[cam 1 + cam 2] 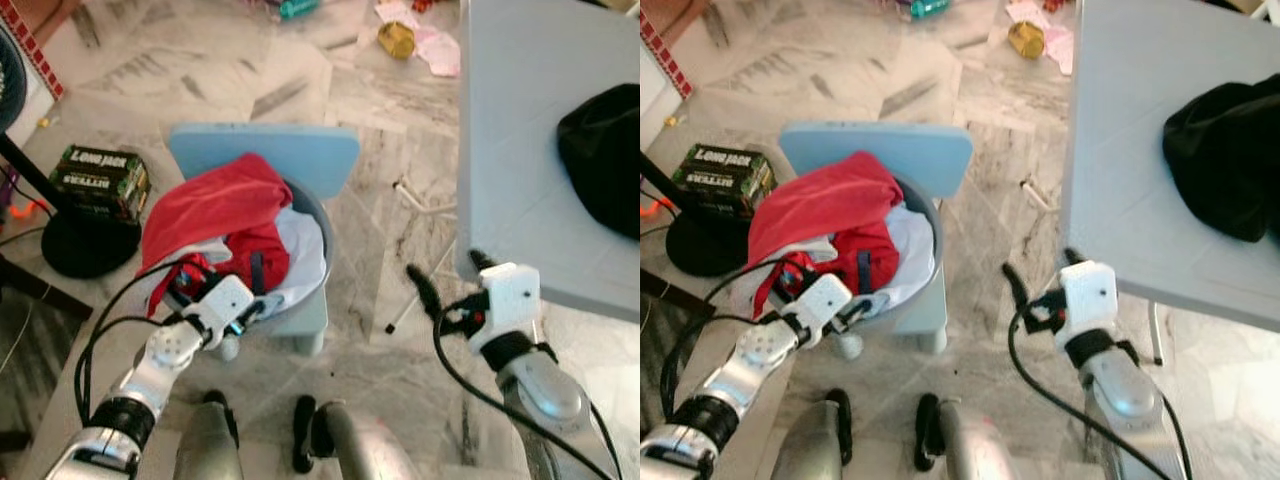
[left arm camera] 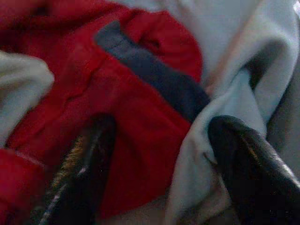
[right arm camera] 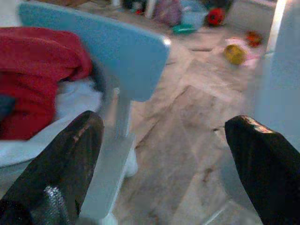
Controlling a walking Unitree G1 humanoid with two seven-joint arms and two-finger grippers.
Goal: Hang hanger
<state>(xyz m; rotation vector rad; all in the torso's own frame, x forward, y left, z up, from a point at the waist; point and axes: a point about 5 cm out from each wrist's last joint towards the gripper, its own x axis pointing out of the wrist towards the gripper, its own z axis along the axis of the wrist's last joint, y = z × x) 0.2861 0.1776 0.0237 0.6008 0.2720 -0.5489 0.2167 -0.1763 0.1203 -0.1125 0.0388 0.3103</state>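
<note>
Spreading left gripper point(image 2: 154, 164) among red garment point(image 1: 215, 205), pale cloth point(image 2: 243, 65), bucket point(image 1: 315, 215)

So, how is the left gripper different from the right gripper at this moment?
The left gripper is down in the basket's laundry, its fingers apart around red and pale cloth; the right gripper hangs in the air beside the grey table, touching nothing. The left one is low over the blue chair; the right one is above bare floor. Both are open.

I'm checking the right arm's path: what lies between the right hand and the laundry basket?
Bare marble floor, seen in the left eye view, separates the right hand from the laundry basket. The thin white rod lies right by the hand, beneath the fingers.
</note>
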